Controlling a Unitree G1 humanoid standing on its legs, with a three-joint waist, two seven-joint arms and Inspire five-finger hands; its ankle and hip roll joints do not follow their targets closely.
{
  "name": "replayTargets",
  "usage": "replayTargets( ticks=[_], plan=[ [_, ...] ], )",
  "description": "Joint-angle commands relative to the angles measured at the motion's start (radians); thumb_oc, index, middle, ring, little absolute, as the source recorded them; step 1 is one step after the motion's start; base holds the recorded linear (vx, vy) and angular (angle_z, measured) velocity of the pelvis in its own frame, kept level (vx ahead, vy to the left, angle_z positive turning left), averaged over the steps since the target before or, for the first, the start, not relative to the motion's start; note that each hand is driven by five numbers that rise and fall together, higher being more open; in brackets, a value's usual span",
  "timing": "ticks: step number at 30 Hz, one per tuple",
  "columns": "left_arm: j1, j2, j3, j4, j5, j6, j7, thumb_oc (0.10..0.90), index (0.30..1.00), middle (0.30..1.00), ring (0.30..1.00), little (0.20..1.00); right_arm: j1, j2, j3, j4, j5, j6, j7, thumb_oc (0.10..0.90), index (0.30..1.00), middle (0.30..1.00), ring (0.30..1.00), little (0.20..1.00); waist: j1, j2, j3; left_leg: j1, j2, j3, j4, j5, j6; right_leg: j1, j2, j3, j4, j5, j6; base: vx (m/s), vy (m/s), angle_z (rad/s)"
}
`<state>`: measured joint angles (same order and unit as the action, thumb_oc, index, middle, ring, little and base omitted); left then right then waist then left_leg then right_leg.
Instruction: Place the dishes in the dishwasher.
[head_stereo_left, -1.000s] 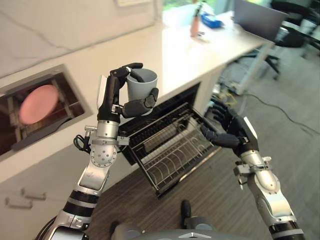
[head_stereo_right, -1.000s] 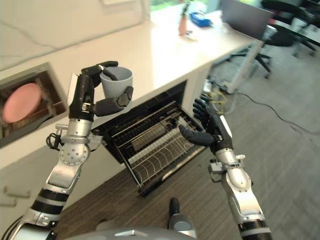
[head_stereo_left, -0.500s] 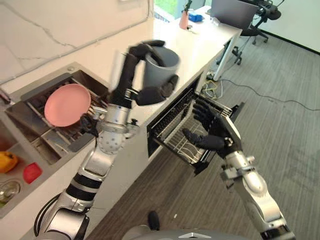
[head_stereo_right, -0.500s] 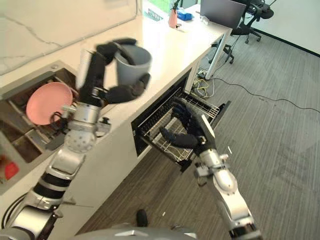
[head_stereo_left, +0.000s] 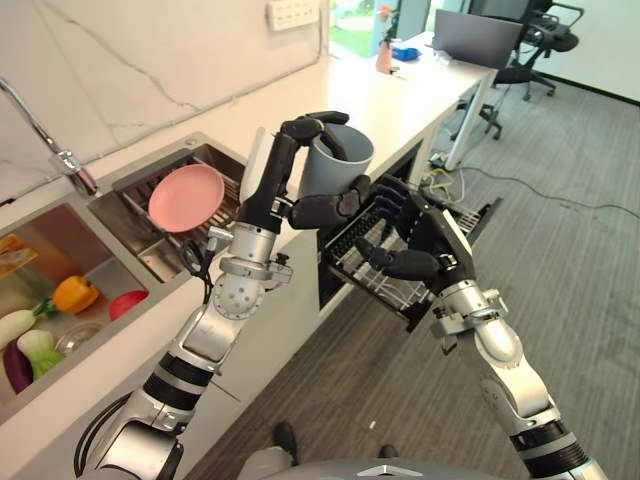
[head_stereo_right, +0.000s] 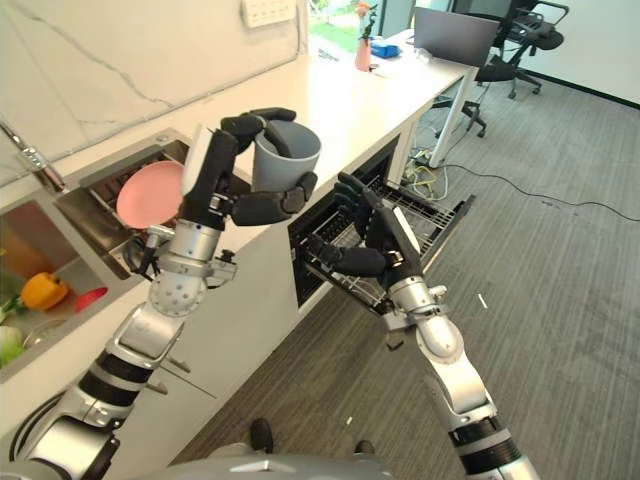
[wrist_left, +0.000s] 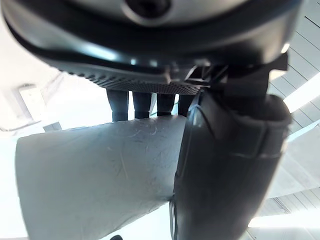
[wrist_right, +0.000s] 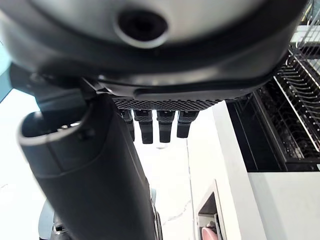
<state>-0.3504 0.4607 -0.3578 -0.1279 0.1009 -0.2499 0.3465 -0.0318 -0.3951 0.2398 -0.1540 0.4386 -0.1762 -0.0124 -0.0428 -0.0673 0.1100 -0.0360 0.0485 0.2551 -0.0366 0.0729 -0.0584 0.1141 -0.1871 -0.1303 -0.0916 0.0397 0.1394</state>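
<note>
Farthest to the left of the left hand (head_stereo_left: 300, 165) lies the sink (head_stereo_left: 140, 225), with a pink plate (head_stereo_left: 186, 197) propped in it, well apart from the hand and below it. The left hand itself is clamped on a grey cup (head_stereo_left: 337, 166), fingers hooked over its rim and thumb pressed against its wall, the cup held mouth-up above the white surface (head_stereo_left: 400, 95). Just to the right of the cup and lower, the right hand (head_stereo_left: 415, 245) has its fingers spread apart and holds nothing. Beyond and below that hand the dishwasher rack (head_stereo_right: 425, 225) stands pulled out from under the surface.

The risk, as I judge it, is on the way down: the cup must pass into the open right hand and past the edge of the surface, and a knock there could twist it out of a grip that takes only the rim and one side. Setting it mouth-up on the tines could also leave it tipping.

The left wrist view shows the cup's wall (wrist_left: 95, 175) lying flush against the thumb, which the head views confirm. The right wrist view shows straight fingers (wrist_right: 160, 127) and the rack's wires from close by.
</note>
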Motion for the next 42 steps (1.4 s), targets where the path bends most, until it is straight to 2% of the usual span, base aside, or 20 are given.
replayTargets(
  ticks=[1, 7, 14, 28, 41, 42],
  plan=[
    [-0.119, -0.048, 0.002, -0.015, 0.003, -0.067, 0.023, 0.4, 0.3, 0.3, 0.3, 0.3, -0.084, 0.005, -0.025, -0.05, 0.054, -0.098, -0.015, 0.8, 0.9, 0.9, 0.9, 0.9, -0.006, 0.019, -0.076, 0.176, 0.089, -0.053, -0.051, -0.02, -0.058, 0.026, 0.045, -0.051, 0.016, -0.004, 0.038, 0.0, 0.0, 0.0],
    [-0.109, -0.066, -0.045, -0.025, -0.021, -0.055, 0.007, 0.4, 0.3, 0.3, 0.3, 0.3, -0.097, 0.035, 0.022, -0.02, 0.136, -0.085, -0.033, 0.8, 0.9, 0.9, 0.9, 0.9, 0.004, 0.015, -0.075, 0.174, 0.092, -0.06, -0.051, -0.013, -0.059, 0.03, 0.043, -0.056, 0.015, 0.005, 0.035, 0.0, -0.002, 0.0],
    [-0.106, -0.078, -0.088, -0.032, -0.044, -0.048, -0.011, 0.4, 0.3, 0.3, 0.3, 0.3, -0.113, 0.031, 0.057, -0.024, 0.179, -0.067, -0.032, 0.8, 0.9, 0.9, 0.9, 0.9, 0.015, 0.011, -0.072, 0.171, 0.091, -0.074, -0.051, -0.015, -0.059, 0.034, 0.04, -0.062, 0.015, 0.003, 0.035, 0.01, 0.004, 0.1],
    [-0.086, -0.11, -0.216, -0.048, -0.171, -0.03, -0.131, 0.4, 0.3, 0.3, 0.3, 0.3, -0.23, 0.045, 0.071, 0.016, 0.304, -0.068, -0.074, 0.8, 0.9, 0.9, 0.9, 0.9, 0.038, 0.008, -0.072, 0.169, 0.09, -0.088, -0.051, -0.015, -0.058, 0.041, 0.037, -0.074, 0.014, 0.002, 0.034, 0.0, 0.003, 0.03],
    [-0.076, -0.116, -0.305, -0.009, -0.204, -0.008, -0.198, 0.4, 0.3, 0.3, 0.3, 0.3, -0.319, 0.061, 0.081, 0.031, 0.371, -0.079, -0.109, 0.8, 0.9, 0.9, 0.9, 0.9, 0.043, 0.009, -0.069, 0.173, 0.089, -0.092, -0.051, -0.017, -0.056, 0.044, 0.037, -0.074, 0.015, 0.001, 0.031, 0.0, 0.0, 0.0],
    [-0.076, -0.116, -0.305, -0.008, -0.204, -0.009, -0.198, 0.4, 0.3, 0.3, 0.3, 0.3, -0.319, 0.061, 0.081, 0.031, 0.371, -0.079, -0.109, 0.593, 0.589, 0.589, 0.589, 0.589, 0.043, 0.009, -0.069, 0.173, 0.089, -0.092, -0.051, -0.017, -0.056, 0.044, 0.037, -0.074, 0.015, 0.001, 0.031, 0.0, 0.0, 0.0]
  ],
)
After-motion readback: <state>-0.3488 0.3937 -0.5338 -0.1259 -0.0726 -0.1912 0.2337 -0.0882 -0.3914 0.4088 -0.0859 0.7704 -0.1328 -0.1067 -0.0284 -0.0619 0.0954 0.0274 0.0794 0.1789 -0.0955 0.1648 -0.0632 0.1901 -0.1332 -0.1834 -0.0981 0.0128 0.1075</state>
